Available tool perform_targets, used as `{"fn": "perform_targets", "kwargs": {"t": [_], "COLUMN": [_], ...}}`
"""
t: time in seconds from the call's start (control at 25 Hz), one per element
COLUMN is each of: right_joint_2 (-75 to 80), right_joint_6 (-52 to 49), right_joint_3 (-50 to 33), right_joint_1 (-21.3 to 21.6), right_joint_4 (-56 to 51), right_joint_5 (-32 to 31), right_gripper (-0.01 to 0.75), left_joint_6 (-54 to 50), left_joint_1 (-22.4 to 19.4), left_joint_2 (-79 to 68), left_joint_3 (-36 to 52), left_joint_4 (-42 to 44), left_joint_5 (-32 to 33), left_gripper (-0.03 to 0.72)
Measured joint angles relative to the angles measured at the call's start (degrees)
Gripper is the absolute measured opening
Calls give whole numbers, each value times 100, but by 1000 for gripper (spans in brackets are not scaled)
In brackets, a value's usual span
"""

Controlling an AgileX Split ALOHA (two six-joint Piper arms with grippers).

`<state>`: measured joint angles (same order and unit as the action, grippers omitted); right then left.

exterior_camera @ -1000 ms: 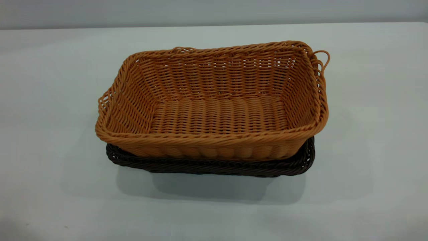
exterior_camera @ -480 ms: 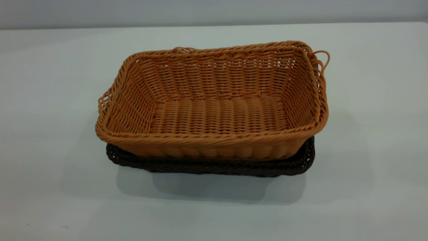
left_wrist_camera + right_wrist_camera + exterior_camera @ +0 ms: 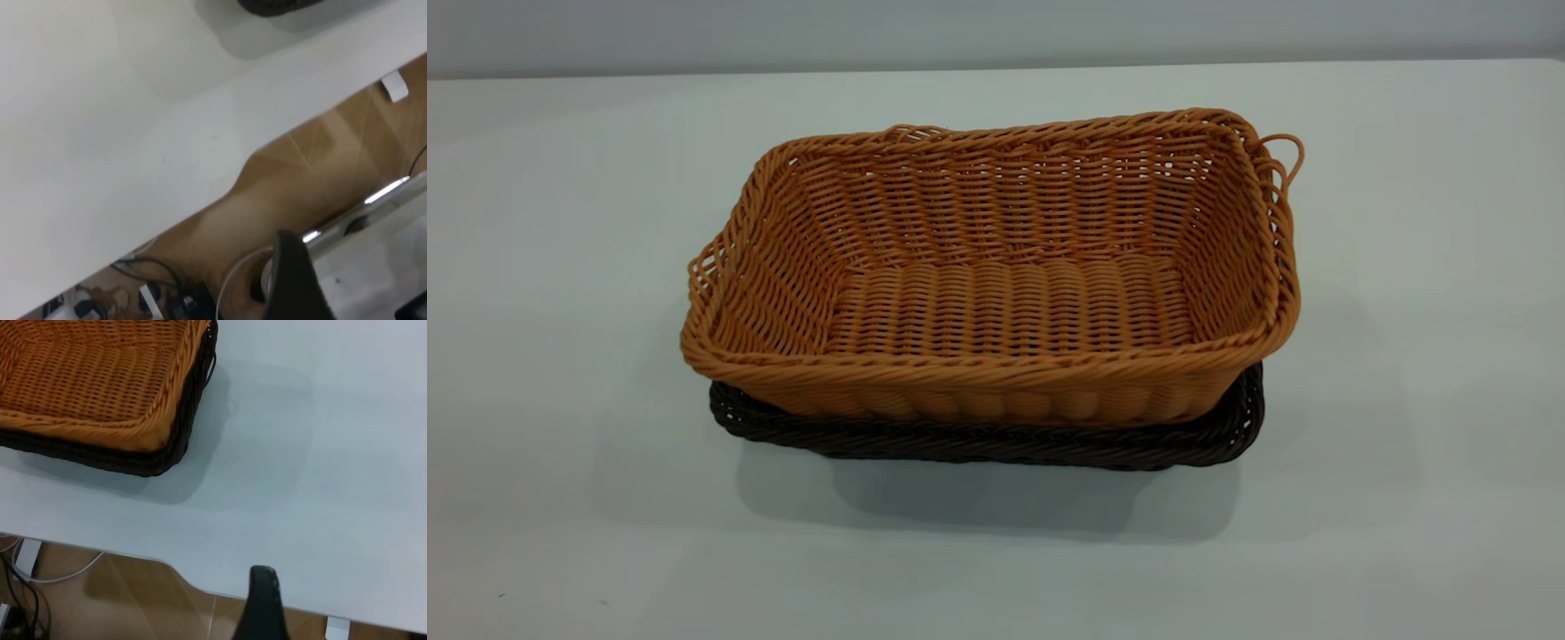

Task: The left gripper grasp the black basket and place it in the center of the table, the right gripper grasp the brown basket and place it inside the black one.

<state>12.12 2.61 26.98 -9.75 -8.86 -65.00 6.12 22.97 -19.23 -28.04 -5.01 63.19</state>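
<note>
Already the brown basket (image 3: 996, 276) is sitting nested inside the black basket (image 3: 987, 440), whose dark braided rim is showing only along the near side and around the corners beneath it. The pair is resting near the middle of the white table (image 3: 560, 222), which is where the task wants them, so the stacking looks finished, judging from how they are lying. Taking the baskets as the landmark and going from the left: the left gripper (image 3: 293, 280) is hanging well away from them, past the table's edge and over the wooden floor (image 3: 320, 167) and loose cables (image 3: 143, 270), with only a sliver of the black basket (image 3: 277, 5) caught far off; just one dark finger is showing, so I cannot tell whether its claw is apart or together. On the other side, the right gripper (image 3: 263, 607) is hovering clear of the baskets' corner, near the table's edge, touching nothing; again a single finger is showing, so its claw cannot be told either. Both arms seem pulled back so the stack is left undisturbed.
</note>
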Motion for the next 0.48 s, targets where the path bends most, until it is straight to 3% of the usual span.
{"fn": "perform_targets", "kwargs": {"t": [0.2, 0.48], "right_joint_2": [-270, -1271], "right_joint_6": [0, -13], "right_joint_3": [-3, -3], "right_joint_1": [134, 986], "right_joint_4": [-39, -109], "right_joint_5": [6, -1], "right_gripper": [523, 523], "left_joint_6": [0, 0], "left_joint_1": [-179, -1685], "left_joint_2": [339, 884], "left_joint_3": [0, 0], "left_joint_4": [-13, -14], "left_joint_5": [19, 24], "left_gripper": [426, 426]}}
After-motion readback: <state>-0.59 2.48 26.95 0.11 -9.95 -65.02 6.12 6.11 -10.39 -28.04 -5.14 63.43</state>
